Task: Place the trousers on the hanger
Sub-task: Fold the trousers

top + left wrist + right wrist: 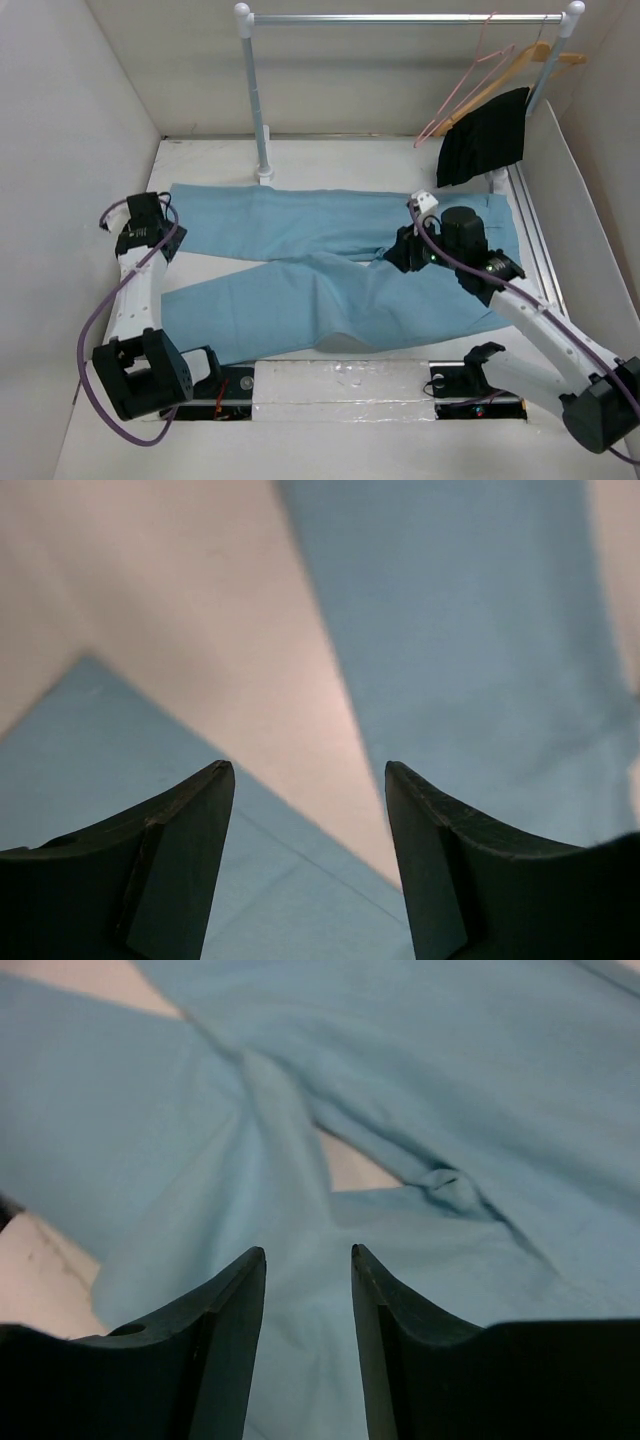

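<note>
The light blue trousers lie spread flat on the white table, waist to the right and both legs pointing left. My left gripper is open and empty above the leg ends. In the left wrist view it hangs over the bare gap between the two legs. My right gripper is open and empty just above the crotch. In the right wrist view it is over bunched cloth. A wooden hanger and a pink wire hanger hang on the rail at the back right.
A metal rail on two posts spans the back. A small black garment hangs below the hangers. White walls close in the left, back and right. A metal track runs along the table's right side.
</note>
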